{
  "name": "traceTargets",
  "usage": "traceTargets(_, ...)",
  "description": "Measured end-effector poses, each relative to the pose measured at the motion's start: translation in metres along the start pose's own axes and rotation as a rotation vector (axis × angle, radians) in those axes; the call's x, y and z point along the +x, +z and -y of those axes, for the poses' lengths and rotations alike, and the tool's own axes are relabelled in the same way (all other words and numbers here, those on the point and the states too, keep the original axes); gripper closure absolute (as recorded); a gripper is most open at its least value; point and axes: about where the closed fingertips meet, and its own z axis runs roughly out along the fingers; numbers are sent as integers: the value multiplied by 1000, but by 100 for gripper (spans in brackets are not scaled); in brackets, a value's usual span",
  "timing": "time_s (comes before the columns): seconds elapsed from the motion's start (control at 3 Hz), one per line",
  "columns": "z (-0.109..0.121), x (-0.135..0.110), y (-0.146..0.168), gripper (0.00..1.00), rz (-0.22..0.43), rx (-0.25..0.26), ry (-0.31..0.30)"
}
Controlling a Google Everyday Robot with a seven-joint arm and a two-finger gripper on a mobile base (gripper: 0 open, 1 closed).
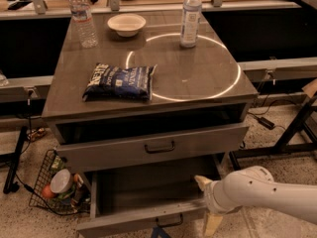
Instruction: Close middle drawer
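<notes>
Looks like a robot lab or test room, not a home. Hard speckled floor [20, 217] with loose cables [262, 120] and black stand legs [297, 128]. One grey cabinet [198, 143] alone in the middle, a white ring [233, 83] on its top. A few props set out as for a trial: two bottles [81, 16] [190, 16], a bowl [126, 24], a chip bag [119, 82]. Wire basket [42, 182] of mixed things on the floor at left. Long bench rails [277, 63] behind. White robot arm [277, 192] at lower right, gripper [207, 202] at the right front corner of the pulled-out middle drawer [148, 187].
</notes>
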Motion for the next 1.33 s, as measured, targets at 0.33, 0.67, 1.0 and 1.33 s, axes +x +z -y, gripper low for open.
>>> traceTargets(0.33, -7, 1, -19, 0, -22, 5, 3)
traceTargets(0.67, -18, 3, -41, 0, -56, 3, 19)
traceTargets(1.0, -38, 6, -60, 22, -100, -20, 48)
traceTargets(1.33, -50, 8, -64, 46, -116, -40, 65)
